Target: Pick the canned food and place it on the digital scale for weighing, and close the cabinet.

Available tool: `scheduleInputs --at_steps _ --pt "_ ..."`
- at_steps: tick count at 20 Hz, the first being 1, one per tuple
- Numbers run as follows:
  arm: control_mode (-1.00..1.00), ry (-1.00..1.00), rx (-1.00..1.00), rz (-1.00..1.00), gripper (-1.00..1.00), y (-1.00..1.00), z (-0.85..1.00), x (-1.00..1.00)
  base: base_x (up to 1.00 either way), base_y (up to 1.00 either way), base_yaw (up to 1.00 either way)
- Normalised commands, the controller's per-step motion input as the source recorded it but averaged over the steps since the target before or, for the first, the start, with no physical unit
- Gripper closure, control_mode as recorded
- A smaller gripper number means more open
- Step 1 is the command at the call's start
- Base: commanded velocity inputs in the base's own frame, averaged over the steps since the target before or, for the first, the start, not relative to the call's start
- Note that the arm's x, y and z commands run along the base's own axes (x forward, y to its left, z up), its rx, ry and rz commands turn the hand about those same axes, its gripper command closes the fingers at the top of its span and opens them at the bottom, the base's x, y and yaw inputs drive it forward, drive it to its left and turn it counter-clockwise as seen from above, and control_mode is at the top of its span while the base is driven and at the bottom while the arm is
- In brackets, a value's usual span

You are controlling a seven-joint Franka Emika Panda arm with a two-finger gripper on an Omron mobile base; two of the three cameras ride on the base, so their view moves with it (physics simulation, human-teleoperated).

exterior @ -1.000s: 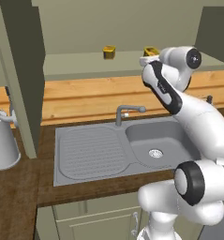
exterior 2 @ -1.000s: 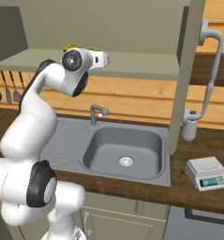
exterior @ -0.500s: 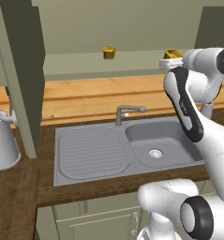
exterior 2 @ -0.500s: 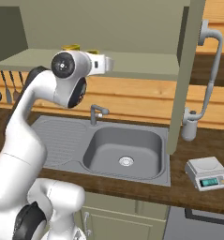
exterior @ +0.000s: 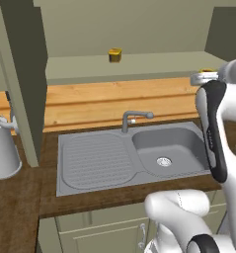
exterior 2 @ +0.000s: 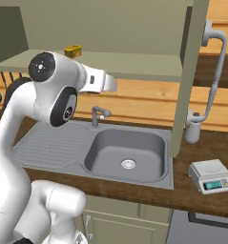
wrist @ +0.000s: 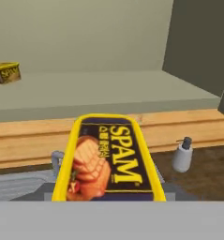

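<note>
Left base view, progress: the canned food (exterior: pixel 207 72) shows as a yellow sliver at the gripper (exterior: pixel 204 76), out past the front edge of the cabinet (exterior: pixel 20 74) shelf, so I judge the pick done; placing and door-closing remain
Left base view, cabinet contents: a second can (exterior: pixel 115 55) sits alone at the back of the open shelf
Left base view, sink (exterior: pixel 134 153): basin holds nothing but its drain

Right base view, progress: the digital scale (exterior 2: pixel 210 175) stands on the dark counter (exterior 2: pixel 191 193) at lower right, nothing on its platform, well apart from the arm
Right base view, cabinet: the doors stand open, the second can on the shelf

Hand view, grip: the fingers are hidden under the canned food, but the can fills the lower middle and looks pinched between them
Hand view, surroundings: the second can far left on the shelf, a soap pump bottle (wrist: pixel 182 155) on the counter below
</note>
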Motion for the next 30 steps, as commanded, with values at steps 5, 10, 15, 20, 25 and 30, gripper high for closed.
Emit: scheduleInputs --at_steps 5,10,15,20,25,30 --pt "-1.0 0.01 -0.05 -0.21 1.0 -0.33 -0.76 -0.66 0.0 0.0 0.0" --pt "-1.0 0.0 -0.13 -0.2 1.0 -0.39 -0.94 -0.08 0.0 0.0 0.0" --pt "-1.0 0.06 -0.01 -0.1 1.0 -0.68 -0.57 0.27 0.0 0.0 0.0" --pt "-1.0 0.07 0.0 0.0 1.0 -0.86 -0.43 0.32 0.0 0.0 0.0" --pt "-1.0 0.0 0.0 0.0 1.0 -0.76 -0.34 0.31 0.0 0.0 0.0" --pt "-1.0 0.0 0.0 -0.16 1.0 -0.58 -0.35 0.25 0.0 0.0 0.0"
